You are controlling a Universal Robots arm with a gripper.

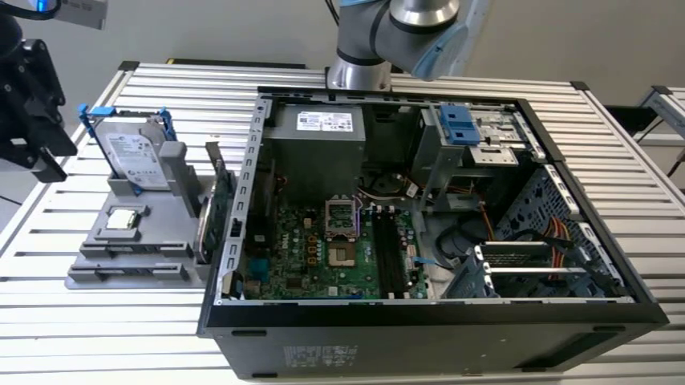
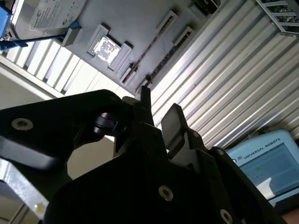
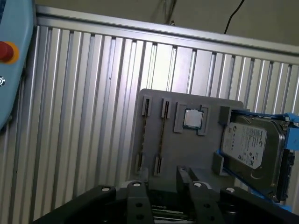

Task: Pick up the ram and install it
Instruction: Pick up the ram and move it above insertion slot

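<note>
Gripper (image 3: 161, 181): fingers apart, empty, near tray (image 3: 196, 154)
Ram (image 3: 161, 135): on edge in tray, not lifted
Install: not begun, by the look

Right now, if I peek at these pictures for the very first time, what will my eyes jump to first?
Probably the big black computer case lying open in the middle of the exterior view, with its green motherboard showing inside. Next comes the silver hard drive with blue clips, standing in a grey holder at the exterior view's left, and the robot arm at the top, beyond the case.
</note>
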